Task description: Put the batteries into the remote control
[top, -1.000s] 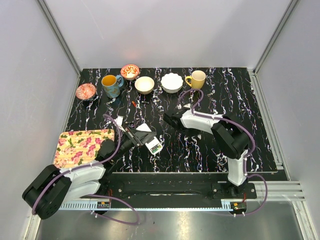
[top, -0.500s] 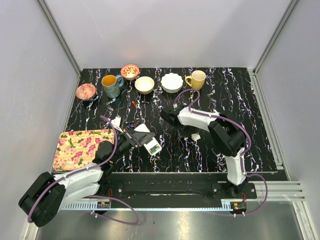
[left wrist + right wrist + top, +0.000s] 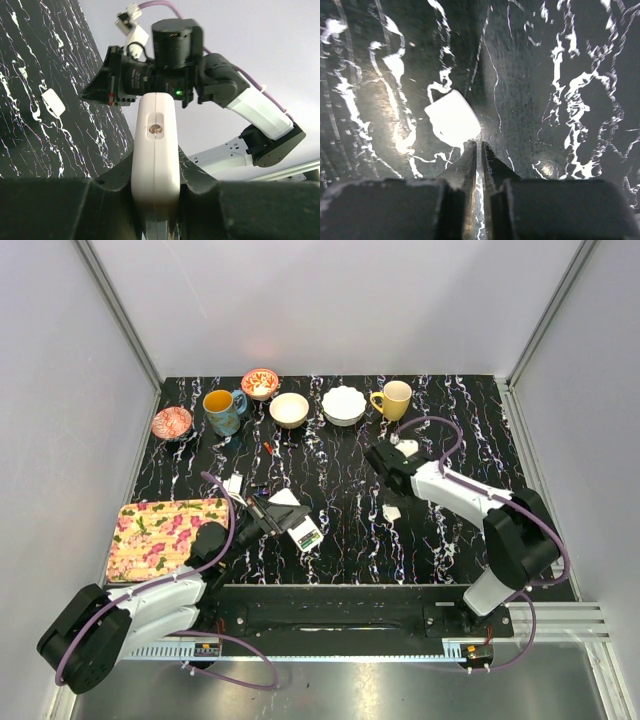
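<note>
Overhead I get bright, even light and a sharp picture, with only faint shadows on the glossy tabletop (image 3: 340, 540). My right wrist view is dimmer and smeared, with glare burning out the small white piece (image 3: 452, 120) and the pale veining. On the left wrist, the remote control (image 3: 155, 150) looms close and slightly soft; the foreground below it is in deep shadow.

A black table (image 3: 450, 540) veined with white stands between plain pale grey walls (image 3: 330, 300) joined by aluminium struts (image 3: 120, 315), under soft, even light.
</note>
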Controlling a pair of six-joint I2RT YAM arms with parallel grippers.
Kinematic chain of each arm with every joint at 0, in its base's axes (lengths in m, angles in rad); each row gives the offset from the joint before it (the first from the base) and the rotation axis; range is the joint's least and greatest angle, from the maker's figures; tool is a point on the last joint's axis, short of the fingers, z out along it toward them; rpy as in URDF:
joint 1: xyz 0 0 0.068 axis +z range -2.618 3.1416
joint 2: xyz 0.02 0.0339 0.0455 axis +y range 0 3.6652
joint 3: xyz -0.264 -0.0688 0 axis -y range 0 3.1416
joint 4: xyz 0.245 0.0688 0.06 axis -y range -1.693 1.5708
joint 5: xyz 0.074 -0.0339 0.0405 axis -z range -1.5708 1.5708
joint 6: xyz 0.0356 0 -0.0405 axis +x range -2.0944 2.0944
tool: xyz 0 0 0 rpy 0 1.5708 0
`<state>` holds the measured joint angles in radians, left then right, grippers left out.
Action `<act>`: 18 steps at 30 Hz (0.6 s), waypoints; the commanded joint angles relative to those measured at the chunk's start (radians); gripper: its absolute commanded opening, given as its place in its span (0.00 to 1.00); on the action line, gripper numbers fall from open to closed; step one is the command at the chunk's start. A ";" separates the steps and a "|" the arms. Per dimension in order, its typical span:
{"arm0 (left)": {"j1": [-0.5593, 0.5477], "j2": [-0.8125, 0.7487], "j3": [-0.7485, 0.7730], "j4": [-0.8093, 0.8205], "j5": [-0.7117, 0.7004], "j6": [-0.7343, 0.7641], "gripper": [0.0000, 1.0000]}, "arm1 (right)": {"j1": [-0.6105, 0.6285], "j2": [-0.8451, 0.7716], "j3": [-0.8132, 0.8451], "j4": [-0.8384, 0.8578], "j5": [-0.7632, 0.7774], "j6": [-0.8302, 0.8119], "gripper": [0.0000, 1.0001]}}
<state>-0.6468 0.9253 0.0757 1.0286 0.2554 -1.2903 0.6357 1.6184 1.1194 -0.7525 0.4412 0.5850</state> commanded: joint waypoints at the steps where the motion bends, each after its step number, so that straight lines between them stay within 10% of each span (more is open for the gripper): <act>1: -0.004 0.001 0.007 0.062 0.010 0.005 0.00 | -0.033 -0.003 -0.096 0.114 -0.117 0.079 0.00; 18: -0.010 -0.005 0.036 -0.010 0.007 0.034 0.00 | -0.073 0.115 -0.159 0.268 -0.226 0.096 0.00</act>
<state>-0.6502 0.9245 0.0769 0.9691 0.2569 -1.2724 0.5632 1.6939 0.9829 -0.5781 0.2977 0.6735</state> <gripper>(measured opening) 0.250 0.006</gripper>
